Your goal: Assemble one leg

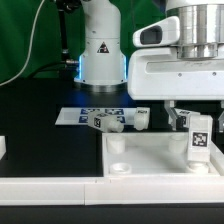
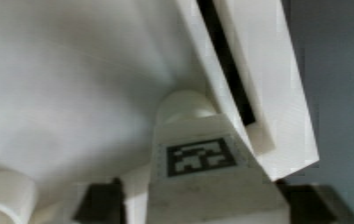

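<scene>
My gripper (image 1: 199,138) is closing on a leg (image 1: 199,137), a stubby white peg with a black-and-white tag, upright at the exterior view's right just over the large flat white panel (image 1: 150,155). In the wrist view the leg (image 2: 200,150) stands between my two dark fingers (image 2: 103,200), its narrow end pointing away toward the panel (image 2: 67,90). A round corner socket (image 1: 118,167) shows at the panel's near left corner. Several other legs (image 1: 103,122) lie behind the panel near the marker board.
The marker board (image 1: 85,116) lies flat on the black table behind the panel. The robot's white base (image 1: 100,50) stands at the back. A small white block (image 1: 3,147) sits at the exterior view's left edge. A white rail (image 1: 50,185) runs along the front.
</scene>
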`<state>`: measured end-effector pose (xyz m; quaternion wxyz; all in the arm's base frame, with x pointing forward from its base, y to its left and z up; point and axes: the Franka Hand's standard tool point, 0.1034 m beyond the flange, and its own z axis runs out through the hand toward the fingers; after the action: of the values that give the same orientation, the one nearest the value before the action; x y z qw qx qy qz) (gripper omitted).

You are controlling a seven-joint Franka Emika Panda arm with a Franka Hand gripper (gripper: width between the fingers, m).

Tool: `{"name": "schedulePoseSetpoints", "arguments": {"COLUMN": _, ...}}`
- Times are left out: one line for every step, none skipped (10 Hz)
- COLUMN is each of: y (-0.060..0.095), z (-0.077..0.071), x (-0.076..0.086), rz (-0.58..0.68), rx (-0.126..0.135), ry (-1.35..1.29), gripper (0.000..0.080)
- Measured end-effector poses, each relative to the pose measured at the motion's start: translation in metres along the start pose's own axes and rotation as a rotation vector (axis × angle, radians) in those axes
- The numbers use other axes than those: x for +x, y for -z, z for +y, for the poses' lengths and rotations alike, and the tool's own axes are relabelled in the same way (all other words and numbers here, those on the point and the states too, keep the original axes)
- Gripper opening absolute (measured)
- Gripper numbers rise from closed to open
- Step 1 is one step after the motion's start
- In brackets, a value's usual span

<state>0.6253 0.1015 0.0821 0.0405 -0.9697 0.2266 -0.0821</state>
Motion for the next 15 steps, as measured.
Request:
{"name": "schedulePoseSetpoints", "arguments": {"y": 0.0, "z": -0.0001, "x": -0.0001, "rz": 0.0, "rx": 0.0, "ry": -0.058, "gripper": 0.0284}}
{"name": "schedulePoseSetpoints", "arguments": {"y": -0.0001, "z": -0.0002, "x": -0.0002, "rz": 0.0, "rx": 0.0, "ry": -0.115, "gripper": 0.0284}}
{"name": "schedulePoseSetpoints", "arguments": {"y": -0.0001, "z": -0.0005, "x": -0.0003, "rz": 0.0, "rx": 0.0, "ry": -0.184, "gripper": 0.0284}}
{"name": "schedulePoseSetpoints", "arguments": {"y": -0.0002, "z": -0.0005, "x": -0.0004, "rz": 0.0, "rx": 0.0, "ry": -0.222, "gripper": 0.0284}}
{"name": "schedulePoseSetpoints", "arguments": {"y": -0.0009, "z": -0.0011, "x": 0.0, "rz": -0.003, "rx": -0.001, "ry": -0.309, "gripper": 0.0284}}
{"name": "schedulePoseSetpoints", "arguments": {"y": -0.0011, "z": -0.0023, "x": 0.0026, "rz": -0.011, "rx": -0.006, "ry": -0.4, "gripper": 0.0284}}
{"name": "schedulePoseSetpoints", "arguments": {"y": -0.0009, "z": -0.0035, "x": 0.0034, "rz": -0.023, "rx": -0.01, "ry": -0.545, "gripper": 0.0284}}
{"name": "schedulePoseSetpoints", "arguments": {"y": -0.0008, "z": -0.0052, "x": 0.0031, "rz": -0.033, "rx": -0.009, "ry": -0.709, "gripper": 0.0284}}
{"name": "schedulePoseSetpoints", "arguments": {"y": -0.0005, "z": -0.0062, "x": 0.0023, "rz": -0.054, "rx": -0.004, "ry": -0.914, "gripper": 0.0284}}
{"name": "schedulePoseSetpoints", "arguments": {"y": -0.002, "z": -0.0046, "x": 0.0057, "rz": -0.057, "rx": 0.018, "ry": -1.026, "gripper": 0.0284}}
{"name": "schedulePoseSetpoints", "arguments": {"y": -0.0022, "z": -0.0042, "x": 0.0056, "rz": -0.061, "rx": 0.035, "ry": -1.108, "gripper": 0.0285}}
{"name": "schedulePoseSetpoints", "arguments": {"y": -0.0024, "z": -0.0056, "x": 0.0048, "rz": -0.052, "rx": 0.041, "ry": -1.182, "gripper": 0.0285}}
{"name": "schedulePoseSetpoints", "arguments": {"y": -0.0022, "z": -0.0056, "x": 0.0049, "rz": -0.052, "rx": 0.04, "ry": -1.194, "gripper": 0.0285}}
{"name": "schedulePoseSetpoints", "arguments": {"y": -0.0023, "z": -0.0056, "x": 0.0048, "rz": -0.051, "rx": 0.04, "ry": -1.181, "gripper": 0.0285}}
{"name": "schedulePoseSetpoints", "arguments": {"y": -0.0018, "z": -0.0055, "x": 0.0048, "rz": -0.049, "rx": 0.04, "ry": -1.128, "gripper": 0.0404}}
